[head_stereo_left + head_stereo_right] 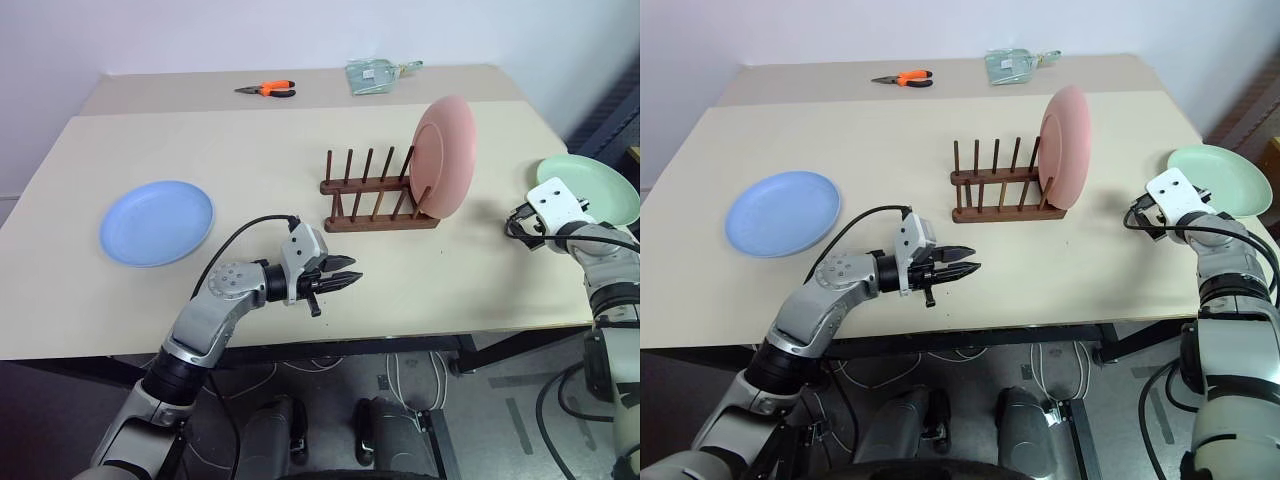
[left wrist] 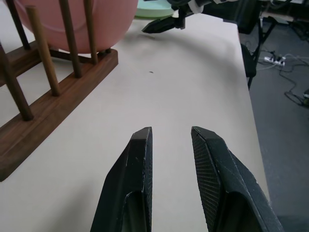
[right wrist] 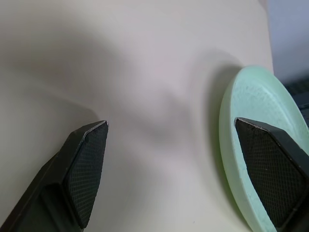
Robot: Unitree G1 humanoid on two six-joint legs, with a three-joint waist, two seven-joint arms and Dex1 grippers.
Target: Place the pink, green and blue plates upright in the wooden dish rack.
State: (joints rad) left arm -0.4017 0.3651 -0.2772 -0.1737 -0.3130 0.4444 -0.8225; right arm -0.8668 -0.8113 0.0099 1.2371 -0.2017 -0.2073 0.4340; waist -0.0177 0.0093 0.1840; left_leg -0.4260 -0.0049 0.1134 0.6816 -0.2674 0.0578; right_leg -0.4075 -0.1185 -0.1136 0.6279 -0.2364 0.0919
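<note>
The pink plate (image 1: 445, 155) stands upright in the right end slot of the wooden dish rack (image 1: 370, 195). Flat on the table's left side lies the blue plate (image 1: 157, 222). The green plate (image 1: 600, 185) lies flat at the far right edge. My left gripper (image 1: 352, 275) hovers over the table in front of the rack, pointing right, narrowly open and empty. My right gripper (image 3: 171, 123) is open wide at the green plate's (image 3: 256, 106) near rim, one finger over the plate and the other over bare table.
Orange-handled pliers (image 1: 268, 89) and a clear plastic bag (image 1: 375, 75) lie on the back table section. The rack's other slots stand free. The beige table (image 1: 470, 280) ends beneath the green plate.
</note>
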